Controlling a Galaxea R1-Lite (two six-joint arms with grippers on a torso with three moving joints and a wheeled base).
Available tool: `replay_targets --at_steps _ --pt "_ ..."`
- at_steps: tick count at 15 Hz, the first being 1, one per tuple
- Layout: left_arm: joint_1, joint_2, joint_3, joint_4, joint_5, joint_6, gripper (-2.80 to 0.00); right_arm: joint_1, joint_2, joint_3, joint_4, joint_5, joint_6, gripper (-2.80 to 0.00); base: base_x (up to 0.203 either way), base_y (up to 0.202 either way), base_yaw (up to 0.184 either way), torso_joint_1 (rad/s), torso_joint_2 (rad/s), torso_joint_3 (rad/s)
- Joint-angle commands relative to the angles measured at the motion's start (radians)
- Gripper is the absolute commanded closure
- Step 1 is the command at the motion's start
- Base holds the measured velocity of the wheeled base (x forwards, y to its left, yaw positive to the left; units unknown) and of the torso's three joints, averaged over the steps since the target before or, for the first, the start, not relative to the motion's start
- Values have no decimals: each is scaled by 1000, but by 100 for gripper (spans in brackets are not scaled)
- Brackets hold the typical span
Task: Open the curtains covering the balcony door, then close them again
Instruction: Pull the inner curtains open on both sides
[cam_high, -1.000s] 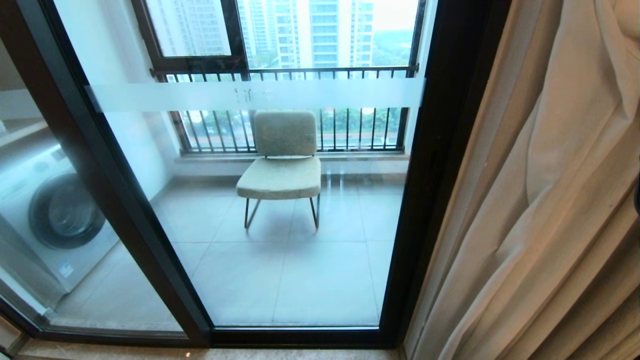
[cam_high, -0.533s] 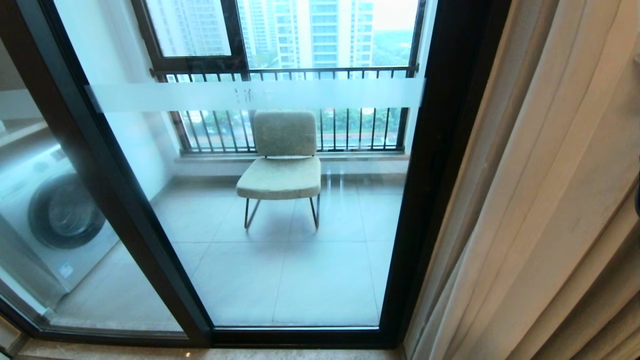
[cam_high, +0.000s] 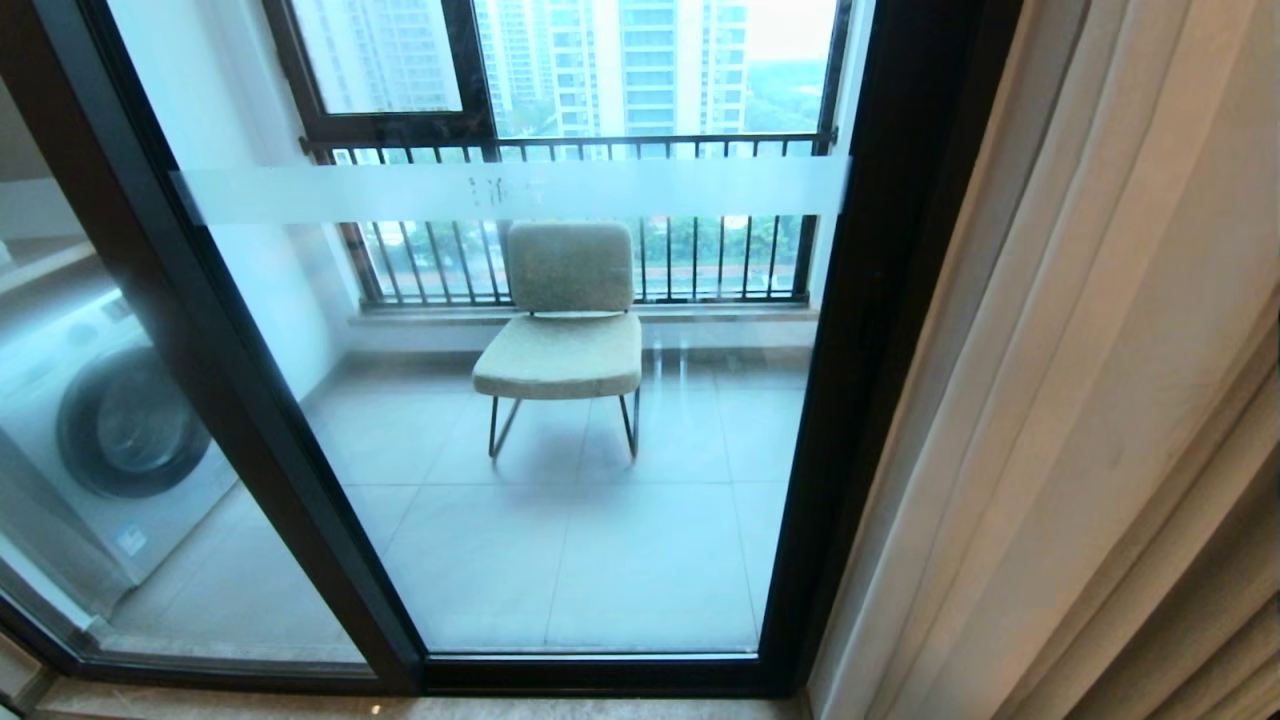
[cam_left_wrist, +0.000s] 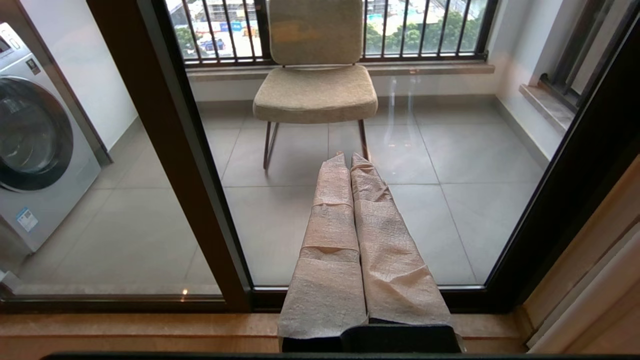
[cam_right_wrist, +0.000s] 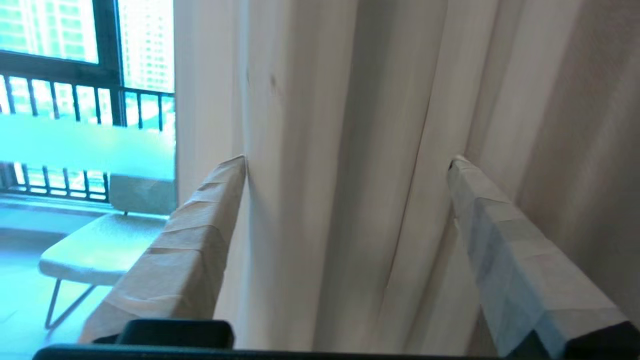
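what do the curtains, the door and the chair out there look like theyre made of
Curtains: matte woven fabric, hanging in soft pleats. Door: clear glass with a frosted band, in a dark frame, probably coated metal. Chair: nubby beige upholstery on thin legs, likely metal.

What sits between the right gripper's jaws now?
Hanging folds of the curtains fill the gap between the right gripper's spread jaws, which do not pinch them; the right wrist view shows it.

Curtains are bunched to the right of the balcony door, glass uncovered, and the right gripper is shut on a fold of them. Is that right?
Not quite. The right wrist view shows the right gripper open, its fingers spread either side of the curtains, gripping nothing. The rest holds: the curtains hang right of the balcony door, its glass uncovered.
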Motion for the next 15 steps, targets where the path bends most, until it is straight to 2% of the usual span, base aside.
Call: replay_targets --at_steps 1,4,8,10,11,12,15 --pt "2 0 0 0 0 0 0 0 -106 78 -6 8 1 -280 0 0 0 0 0 0" --pt "1 0 0 0 0 0 0 0 -180 159 -5 41 1 -280 0 0 0 0 0 0" --pt "0 0 0 -2 0 0 0 0 -254 228 2 46 1 -280 0 0 0 0 0 0" --pt "0 0 1 0 0 0 0 0 -307 247 55 46 3 -280 0 0 0 0 0 0" --pt "0 0 1 0 0 0 0 0 -330 261 77 46 4 -212 0 0 0 0 0 0" --pt "0 0 0 0 0 0 0 0 -351 285 87 45 14 0 0 0 0 0 0 0" --pt "0 0 0 0 0 0 0 0 -413 336 109 45 48 0 0 0 0 0 0 0"
